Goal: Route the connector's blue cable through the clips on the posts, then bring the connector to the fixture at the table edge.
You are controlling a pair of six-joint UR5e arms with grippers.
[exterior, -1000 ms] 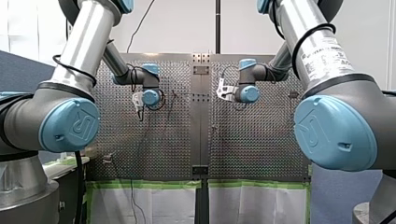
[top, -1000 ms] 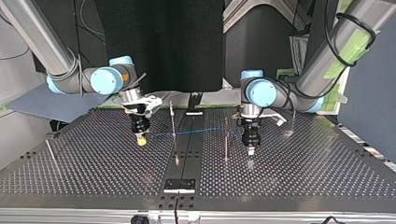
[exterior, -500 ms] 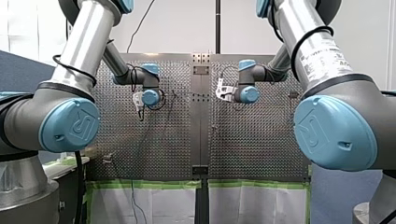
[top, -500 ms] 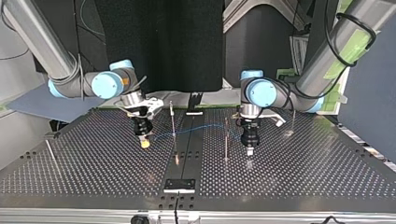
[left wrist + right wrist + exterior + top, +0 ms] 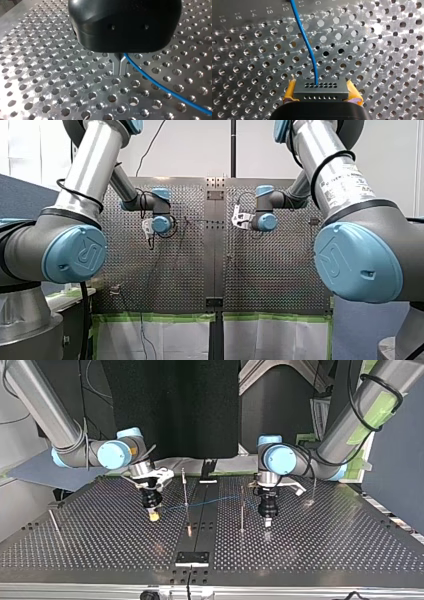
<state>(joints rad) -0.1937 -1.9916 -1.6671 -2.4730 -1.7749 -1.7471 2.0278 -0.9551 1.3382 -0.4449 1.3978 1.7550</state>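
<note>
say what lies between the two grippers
Top view: two upright posts, and the blue cable stretched from my right gripper toward my left gripper.

Table: bare metal, glossy, holes w/ machined rims. Blue cable: smooth, slightly shiny plastic jacket. Connector: matt grey (metal or plastic, can't tell). Yellow pads at its 3 and 9 o'clock: rubbery, frayed. My left gripper: matt black plastic body, bare metal fingers.

Yellow-padded fingers grip connector, blue cable ahead
</note>
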